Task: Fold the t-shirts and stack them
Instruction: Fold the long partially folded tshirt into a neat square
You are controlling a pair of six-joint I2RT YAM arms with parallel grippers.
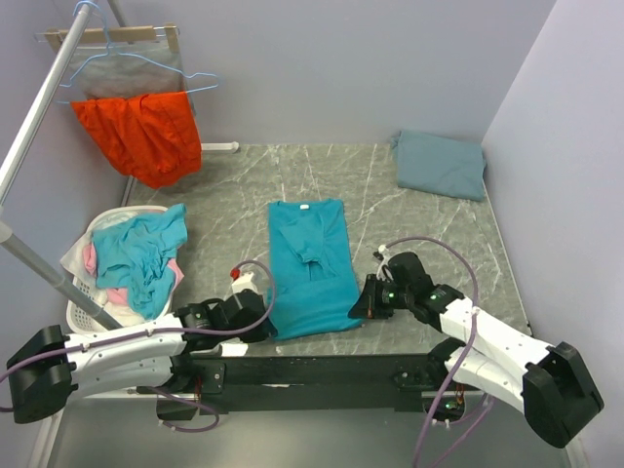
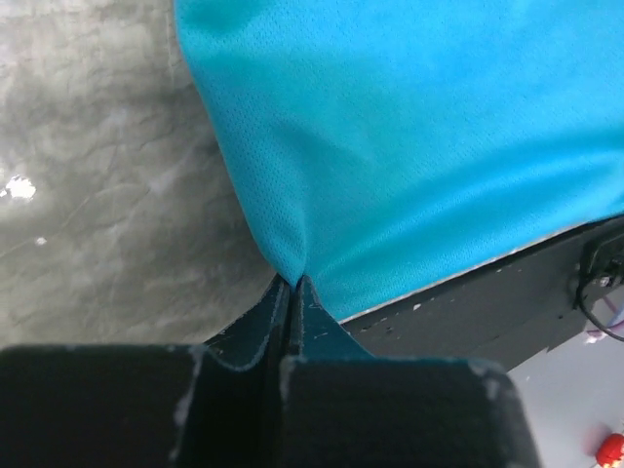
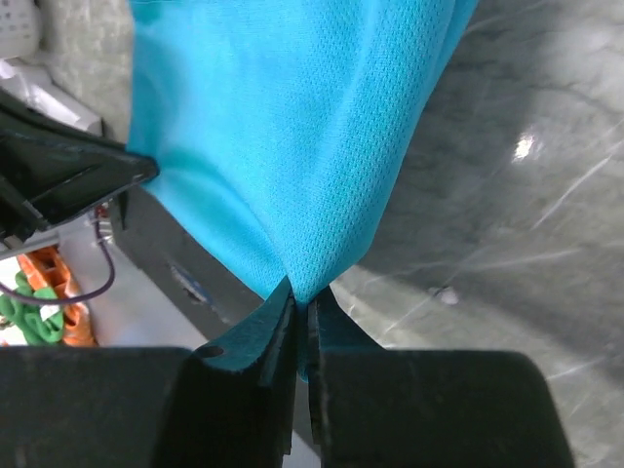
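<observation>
1. The left gripper (image 2: 294, 283) is pressed together on the near-left hem corner of the teal t-shirt (image 2: 419, 146). The cloth is drawn into a small peak between the jaws.
2. The right gripper (image 3: 300, 292) pinches the near-right hem corner of the same shirt in the same way, jaws closed on a fold of fabric. Seen from above, the two grippers sit low at either end of the hem, the left gripper (image 1: 266, 320) and the right gripper (image 1: 359, 302) facing each other across it.
3. The teal t-shirt (image 1: 310, 268) lies lengthwise in the middle of the grey marbled desk (image 1: 224, 185), with its collar away from the arms and a small white neck label (image 1: 304, 208) showing. Its sleeves appear to be folded in over the front, though the overhead view is too coarse to be sure. The hem reaches the near edge of the desk, just above the black mounting bar (image 1: 312, 369).
4. The slate grey-blue t-shirt (image 1: 441, 164) rests folded in the far right corner of the desk, well apart from the teal one.
5. A white laundry basket (image 1: 83, 312) stands at the left side of the desk, heaped with crumpled teal and pink cloth (image 1: 146, 255).
6. An orange-red garment (image 1: 141, 132) hangs from a rack at far left, with wire hangers (image 1: 127, 58) above it.
</observation>
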